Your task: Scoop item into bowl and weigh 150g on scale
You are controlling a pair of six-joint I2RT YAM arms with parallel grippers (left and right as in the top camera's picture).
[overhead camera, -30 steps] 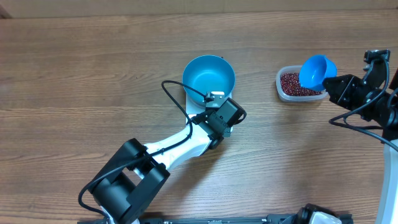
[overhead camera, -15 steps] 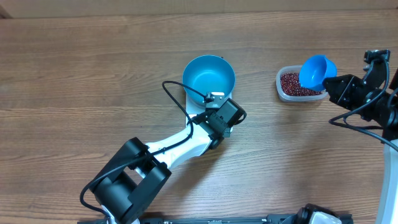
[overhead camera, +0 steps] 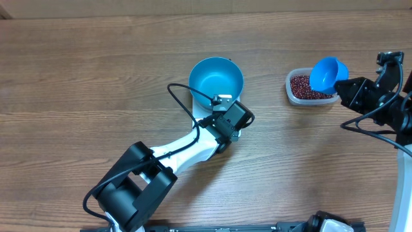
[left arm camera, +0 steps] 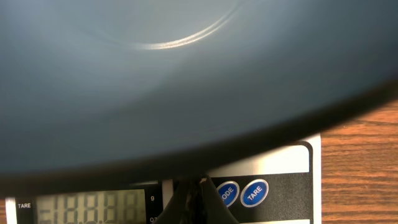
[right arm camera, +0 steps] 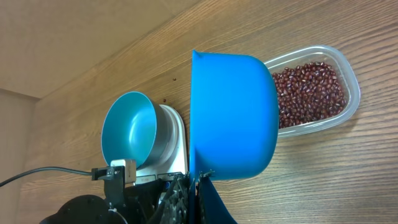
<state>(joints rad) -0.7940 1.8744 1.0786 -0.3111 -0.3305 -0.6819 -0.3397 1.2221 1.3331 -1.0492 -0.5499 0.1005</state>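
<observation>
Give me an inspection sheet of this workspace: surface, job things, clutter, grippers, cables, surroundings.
Surface: wooden table, no spills seen.
Job's things: bowl empty, sitting on the scale; beans all in the tub; scoop above the tub, looks empty.
Clutter: nothing seen.
Grippers: left gripper shut, tip at the scale's front panel beside the buttons; right gripper shut on the scoop.
Cables: left arm's cable loops beside the bowl; right arm's cable hangs clear of the tub.
Surroundings: plain beige surface past the table edge.
</observation>
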